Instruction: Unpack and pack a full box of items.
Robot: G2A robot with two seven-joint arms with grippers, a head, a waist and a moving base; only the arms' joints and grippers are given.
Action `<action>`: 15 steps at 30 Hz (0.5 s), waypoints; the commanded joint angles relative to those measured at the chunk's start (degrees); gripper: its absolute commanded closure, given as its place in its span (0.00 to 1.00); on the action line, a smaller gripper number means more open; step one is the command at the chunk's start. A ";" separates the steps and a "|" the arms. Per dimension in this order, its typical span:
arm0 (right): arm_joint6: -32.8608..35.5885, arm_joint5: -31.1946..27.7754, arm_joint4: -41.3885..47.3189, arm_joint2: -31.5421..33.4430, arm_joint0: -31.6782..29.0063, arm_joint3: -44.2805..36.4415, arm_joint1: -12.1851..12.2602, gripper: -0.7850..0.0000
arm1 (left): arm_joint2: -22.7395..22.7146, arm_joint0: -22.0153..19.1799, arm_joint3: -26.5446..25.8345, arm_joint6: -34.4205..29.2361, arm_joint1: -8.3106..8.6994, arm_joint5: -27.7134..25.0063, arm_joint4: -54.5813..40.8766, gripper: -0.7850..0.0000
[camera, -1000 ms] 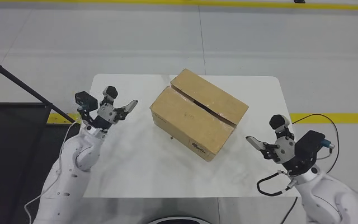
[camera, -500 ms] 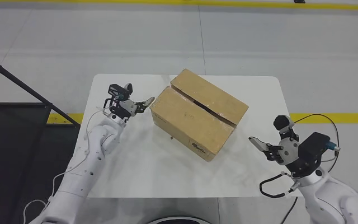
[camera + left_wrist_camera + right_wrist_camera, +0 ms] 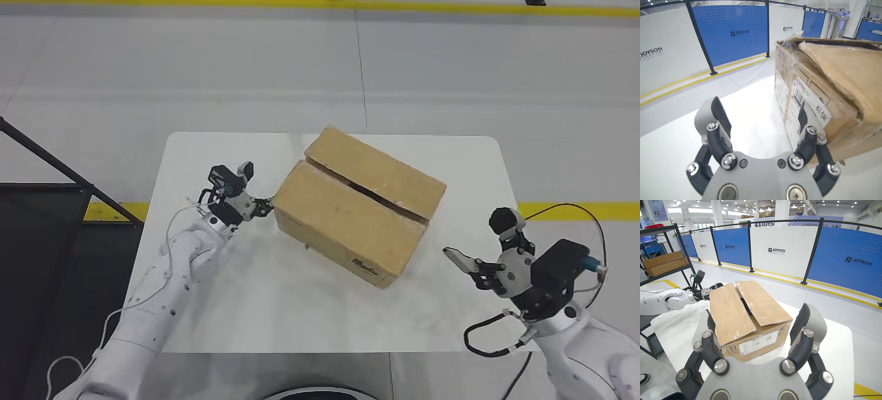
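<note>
both arms, left arm and right arm, are glossy white shells. each wrist has a black camera block. a black cable loops off the arm right of the box. jaws are silver with black ribbed pads, black links, and shiny screws on a grey plate.

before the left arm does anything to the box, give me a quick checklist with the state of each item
1. Left gripper open: ok.
2. Its finger touching the cardboard box's labelled end: cannot tell; it is close beside it.
3. Right gripper open and apart from the box: ok.
4. Box wholly on the table: ok.
5. Top flaps free to lift: seam gapes, ok.
6. What is inside: cannot tell, flaps are down.
</note>
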 commanded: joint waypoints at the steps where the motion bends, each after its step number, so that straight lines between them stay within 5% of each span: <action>1: 0.28 -0.07 -0.04 -0.33 0.34 -0.10 0.03 0.00 | -0.38 1.08 -0.83 1.21 0.24 -0.88 0.57 0.00; 15: 2.11 -0.06 -1.11 -2.69 2.33 -0.25 0.23 0.00 | -2.54 10.03 -10.65 4.17 1.37 -2.10 2.27 0.00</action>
